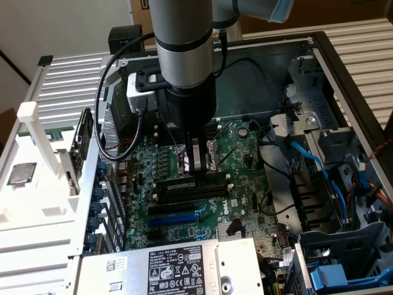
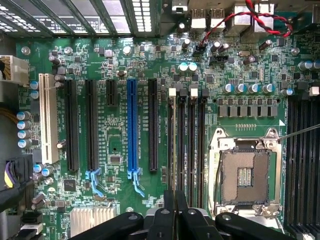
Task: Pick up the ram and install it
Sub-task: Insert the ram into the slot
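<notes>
In the exterior view my gripper [image 1: 197,165] points straight down into the open computer case, over the motherboard [image 1: 184,215]. The ram [image 1: 175,183], a narrow green stick with dark chips, lies level at my fingertips, just above the row of long black slots [image 1: 187,195]. It runs from the fingers toward the exterior view's left and right. In the wrist view the two black fingers [image 2: 169,212] stand pressed close together over the black memory slots [image 2: 186,145], beside the CPU socket [image 2: 245,175]. The stick itself is edge-on there and hard to make out.
A blue slot [image 2: 132,127] and more black slots [image 2: 91,125] lie further along the board. The power supply [image 1: 178,267] sits at the case's near side. Blue cables [image 1: 313,163] and drive cages [image 1: 331,123] crowd the exterior view's right. A white rack [image 1: 34,178] stands outside the case.
</notes>
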You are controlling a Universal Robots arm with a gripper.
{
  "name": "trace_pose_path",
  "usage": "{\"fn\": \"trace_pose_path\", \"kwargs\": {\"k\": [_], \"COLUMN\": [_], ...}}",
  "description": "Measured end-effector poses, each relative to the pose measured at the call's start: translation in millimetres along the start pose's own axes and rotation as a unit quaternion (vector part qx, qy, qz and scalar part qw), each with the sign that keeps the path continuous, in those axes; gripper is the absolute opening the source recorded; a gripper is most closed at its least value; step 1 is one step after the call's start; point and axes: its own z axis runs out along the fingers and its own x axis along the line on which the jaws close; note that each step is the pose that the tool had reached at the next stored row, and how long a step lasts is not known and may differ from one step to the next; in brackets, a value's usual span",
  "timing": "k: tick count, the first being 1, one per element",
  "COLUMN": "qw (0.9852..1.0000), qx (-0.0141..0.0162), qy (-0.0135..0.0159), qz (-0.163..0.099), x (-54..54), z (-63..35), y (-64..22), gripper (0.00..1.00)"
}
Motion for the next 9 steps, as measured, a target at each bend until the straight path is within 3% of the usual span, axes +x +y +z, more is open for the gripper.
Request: {"fn": "trace_pose_path", "kwargs": {"k": [4,9], "qw": [1.0,0.9999], "qx": [-0.0039,-0.0122], "qy": [0.0002,0.0003], "qz": [-0.001,-0.001], "x": [-0.1,-0.1], "z": [0.6,2.2], "y": [-4.1,-4.0], "gripper": [0.12,0.12]}}
